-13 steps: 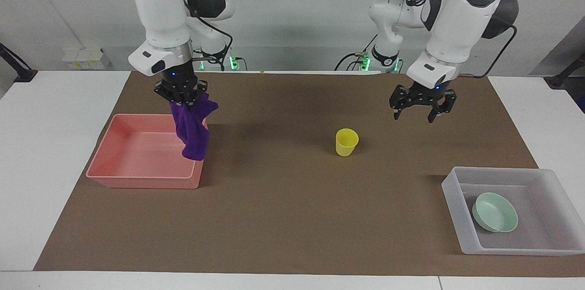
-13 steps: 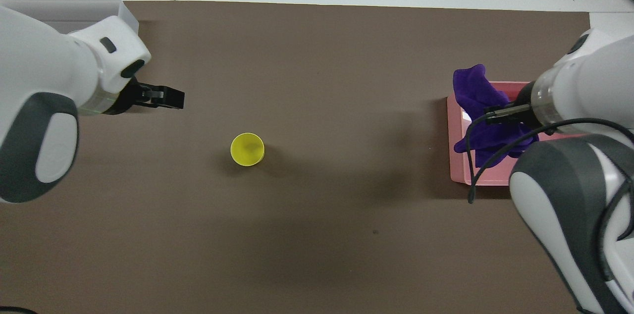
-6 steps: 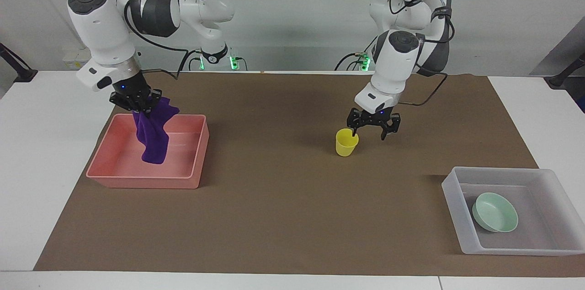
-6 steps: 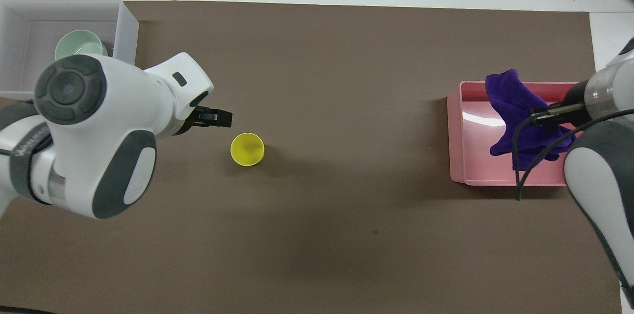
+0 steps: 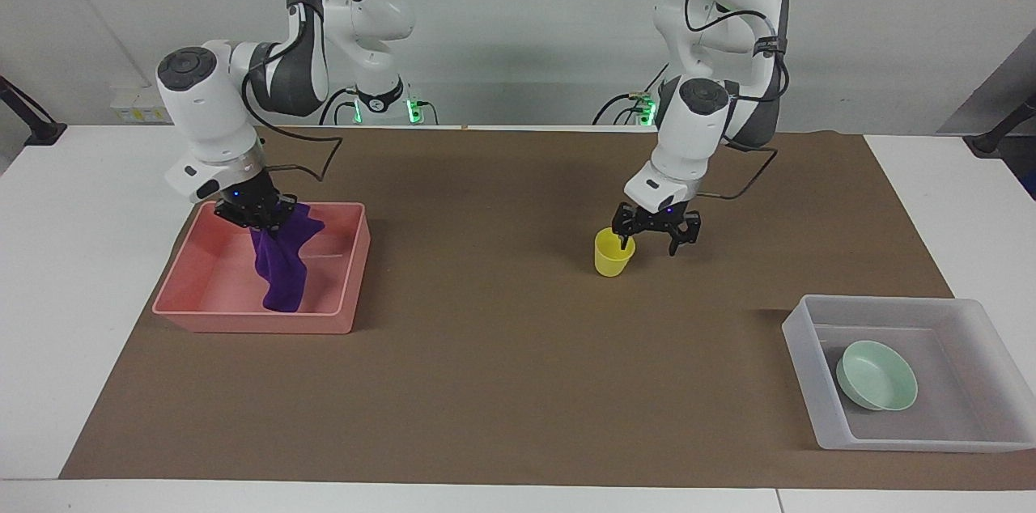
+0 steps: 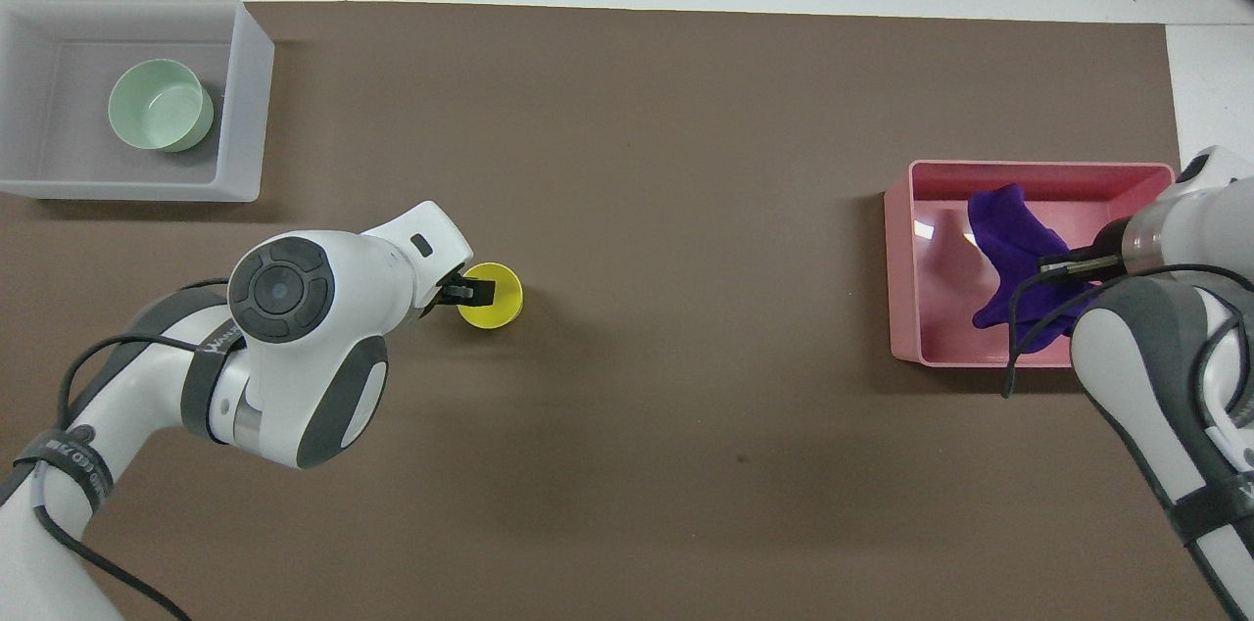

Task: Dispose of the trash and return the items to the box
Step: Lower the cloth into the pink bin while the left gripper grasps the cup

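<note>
Right pincer (image 5: 257,215) grips the purple rag (image 5: 282,270) inside the pink tray (image 5: 243,324), frame left; left pincer (image 5: 654,231), spread wide, straddles the yellow cup (image 5: 613,252) rim, open bench (image 5: 486,351) around.

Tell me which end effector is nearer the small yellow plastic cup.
Left. The left end effector is at the small yellow plastic cup, one finger at its rim. The right end effector holds the purple cloth over the pink tray.

Bowl (image 5: 876,375) in box (image 5: 817,390); rag (image 5: 283,270) seemingly reaches tray (image 5: 344,286).

purple rag (image 5: 282,266), yellow cup (image 5: 613,252), mint bowl (image 5: 877,375), pink tray (image 5: 243,323)
</note>
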Motion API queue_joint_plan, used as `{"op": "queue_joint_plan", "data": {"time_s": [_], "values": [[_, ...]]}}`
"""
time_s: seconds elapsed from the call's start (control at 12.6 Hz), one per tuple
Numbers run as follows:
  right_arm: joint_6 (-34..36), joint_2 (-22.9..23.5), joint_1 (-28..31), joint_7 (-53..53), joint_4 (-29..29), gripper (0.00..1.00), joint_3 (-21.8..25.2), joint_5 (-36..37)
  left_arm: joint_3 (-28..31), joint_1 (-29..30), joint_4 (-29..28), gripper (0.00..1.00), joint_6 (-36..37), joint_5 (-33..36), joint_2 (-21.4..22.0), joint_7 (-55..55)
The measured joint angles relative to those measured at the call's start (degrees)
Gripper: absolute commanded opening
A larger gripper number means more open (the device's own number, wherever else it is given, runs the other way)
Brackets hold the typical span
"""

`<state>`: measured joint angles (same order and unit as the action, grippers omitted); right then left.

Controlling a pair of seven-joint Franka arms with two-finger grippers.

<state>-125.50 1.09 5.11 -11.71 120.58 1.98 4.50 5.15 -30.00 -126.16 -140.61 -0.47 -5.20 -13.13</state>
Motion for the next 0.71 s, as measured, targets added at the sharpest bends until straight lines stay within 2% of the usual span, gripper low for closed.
{"op": "queue_joint_plan", "data": {"time_s": [0.08,0.16,0.24,0.32,0.4,0.48,0.56,0.64,0.71], "values": [[-1.1,0.4,0.0,0.0,0.5,0.0,0.0,0.0,0.0,-0.7,-0.3,0.88,-1.2,0.0,-0.7,-0.4],[-2.6,0.8,0.0,0.0,1.3,0.0,0.0,0.0,0.0,-1.1,-0.3,0.67,-1.9,0.0,-1.2,-1.2],[-4.3,1.4,0.0,0.0,2.1,0.04,0.0,0.0,-0.1,-1.4,-0.4,0.33,-2.2,0.0,-1.5,-1.7],[-5.7,2.2,0.0,0.0,2.6,0.04,0.0,0.0,-0.1,-1.7,-0.4,0.06,-2.3,0.0,-1.6,-1.9],[-6.5,3.1,0.1,0.0,2.9,0.09,0.0,0.0,-0.1,-2.0,-0.4,0.0,-2.3,0.0,-1.6,-2.2],[-7.1,3.9,0.1,0.1,2.9,0.25,0.0,0.0,-0.1,-2.1,-0.5,0.0,-2.3,0.0,-1.6,-2.3],[-8.3,4.7,0.3,0.2,2.9,0.49,0.0,0.0,-0.1,-2.1,-0.6,0.0,-2.3,0.0,-1.6,-2.3],[-9.5,5.5,0.6,0.5,2.9,0.86,0.0,-0.1,0.0,-2.1,-0.6,0.0,-2.3,0.0,-1.6,-2.3],[-10.2,6.0,0.9,0.7,2.9,1.0,0.0,-0.1,0.0,-2.1,-0.6,0.0,-2.3,0.0,-1.6,-2.4]]}}
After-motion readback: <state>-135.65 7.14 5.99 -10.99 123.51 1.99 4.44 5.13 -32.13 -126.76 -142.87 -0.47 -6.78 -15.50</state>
